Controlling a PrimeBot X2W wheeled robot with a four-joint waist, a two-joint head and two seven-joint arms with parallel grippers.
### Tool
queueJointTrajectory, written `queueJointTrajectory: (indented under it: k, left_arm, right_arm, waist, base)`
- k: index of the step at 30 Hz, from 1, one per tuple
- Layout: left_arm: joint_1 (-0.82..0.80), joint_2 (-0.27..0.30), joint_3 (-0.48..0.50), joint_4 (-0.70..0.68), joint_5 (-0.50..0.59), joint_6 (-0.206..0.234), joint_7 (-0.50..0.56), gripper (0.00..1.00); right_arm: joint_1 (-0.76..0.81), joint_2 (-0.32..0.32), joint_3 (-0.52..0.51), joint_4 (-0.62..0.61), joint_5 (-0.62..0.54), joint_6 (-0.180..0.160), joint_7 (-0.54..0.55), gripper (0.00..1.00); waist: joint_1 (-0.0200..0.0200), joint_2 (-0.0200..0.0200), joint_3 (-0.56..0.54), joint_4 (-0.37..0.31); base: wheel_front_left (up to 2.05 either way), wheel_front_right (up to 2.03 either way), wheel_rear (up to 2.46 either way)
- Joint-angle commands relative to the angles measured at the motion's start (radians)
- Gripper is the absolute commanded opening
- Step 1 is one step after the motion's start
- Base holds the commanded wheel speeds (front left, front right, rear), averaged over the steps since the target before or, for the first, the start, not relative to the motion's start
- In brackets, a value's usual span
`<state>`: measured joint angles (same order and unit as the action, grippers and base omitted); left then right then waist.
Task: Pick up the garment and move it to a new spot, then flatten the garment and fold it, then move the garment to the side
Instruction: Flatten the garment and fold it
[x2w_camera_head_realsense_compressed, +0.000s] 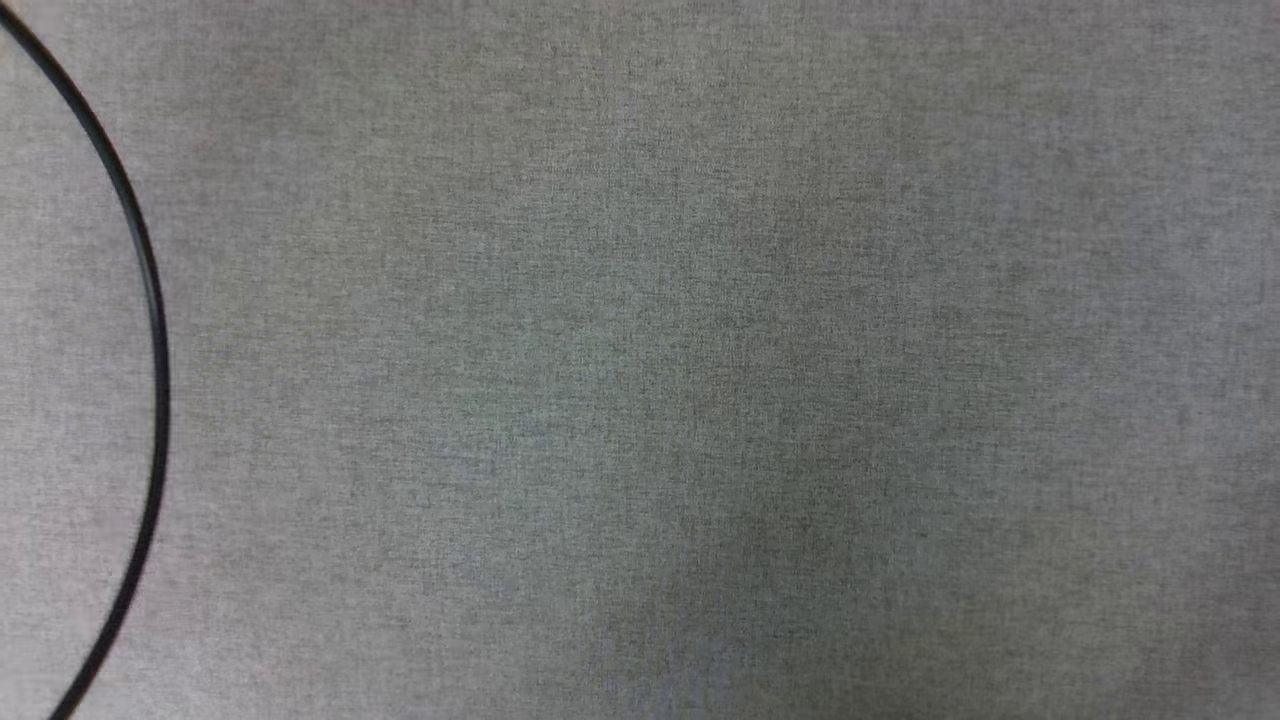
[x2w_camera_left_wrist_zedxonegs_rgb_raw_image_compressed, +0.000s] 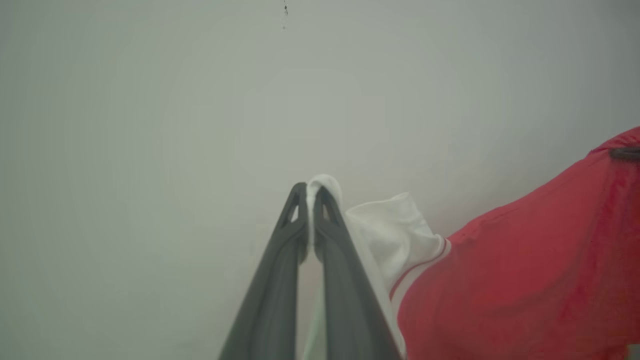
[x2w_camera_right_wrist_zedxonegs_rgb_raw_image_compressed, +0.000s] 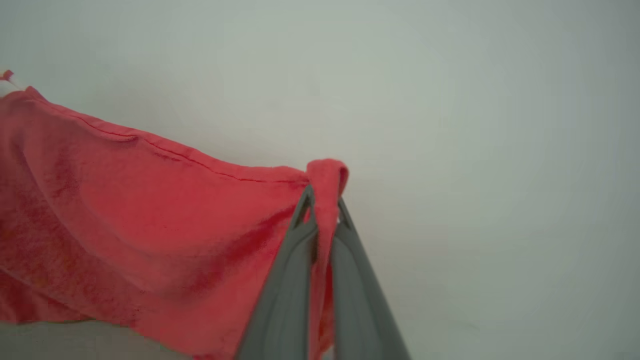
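The garment (x2w_camera_left_wrist_zedxonegs_rgb_raw_image_compressed: 525, 280) is a red jersey with a white, red-striped sleeve, and it hangs stretched between my two grippers against a pale wall. My left gripper (x2w_camera_left_wrist_zedxonegs_rgb_raw_image_compressed: 311, 192) is shut on a fold of the white sleeve (x2w_camera_left_wrist_zedxonegs_rgb_raw_image_compressed: 395, 230). In the left wrist view the red body runs off to the right, where the other arm's dark fingertips (x2w_camera_left_wrist_zedxonegs_rgb_raw_image_compressed: 625, 153) pinch its top edge. My right gripper (x2w_camera_right_wrist_zedxonegs_rgb_raw_image_compressed: 325, 197) is shut on a bunched red hem corner of the garment (x2w_camera_right_wrist_zedxonegs_rgb_raw_image_compressed: 150, 210), whose cloth drapes away to the left in the right wrist view.
The head view looks down on a grey woven surface (x2w_camera_head_realsense_compressed: 700, 360). A thin black curved line (x2w_camera_head_realsense_compressed: 150, 300) arcs down its left side.
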<state>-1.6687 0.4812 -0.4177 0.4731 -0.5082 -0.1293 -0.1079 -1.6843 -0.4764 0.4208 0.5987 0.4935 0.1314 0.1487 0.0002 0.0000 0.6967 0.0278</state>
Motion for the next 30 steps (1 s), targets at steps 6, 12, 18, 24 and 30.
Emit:
queueJointTrajectory:
  k: [6,12,18,24,30]
  left_arm:
    - [0.246,0.036,-0.007,-0.050,-0.049,0.004,-0.065,0.00]
    - [0.522,0.060,-0.019,-0.164,-0.071,0.054,-0.094,0.00]
    - [0.832,0.069,-0.040,-0.283,-0.102,0.124,-0.110,0.00]
    - [1.126,0.078,-0.070,-0.406,-0.135,0.199,-0.111,0.00]
    - [1.344,0.084,-0.090,-0.460,-0.191,0.242,-0.101,0.00]
  right_arm:
    - [0.192,-0.051,0.117,-0.018,0.086,-0.001,-0.053,0.00]
    - [0.400,-0.118,0.196,-0.098,0.161,-0.001,-0.084,0.00]
    - [0.640,-0.198,0.230,-0.208,0.200,-0.001,-0.087,0.00]
    - [0.865,-0.229,0.219,-0.255,0.209,-0.001,-0.070,0.00]
    - [1.042,-0.223,0.204,-0.262,0.214,-0.001,-0.057,0.00]
  waist:
    - [-0.0002,0.0000,-0.040,0.004]
    - [-0.0002,0.0000,-0.111,0.012]
    - [-0.0002,0.0000,-0.206,0.021]
    - [-0.0002,0.0000,-0.308,0.026]
    - [-0.0002,0.0000,-0.413,0.024]
  base:
    - [0.00,0.00,0.00]
    - [0.00,0.00,0.00]
    - [0.00,0.00,0.00]
    - [0.00,0.00,0.00]
    - [0.00,0.00,0.00]
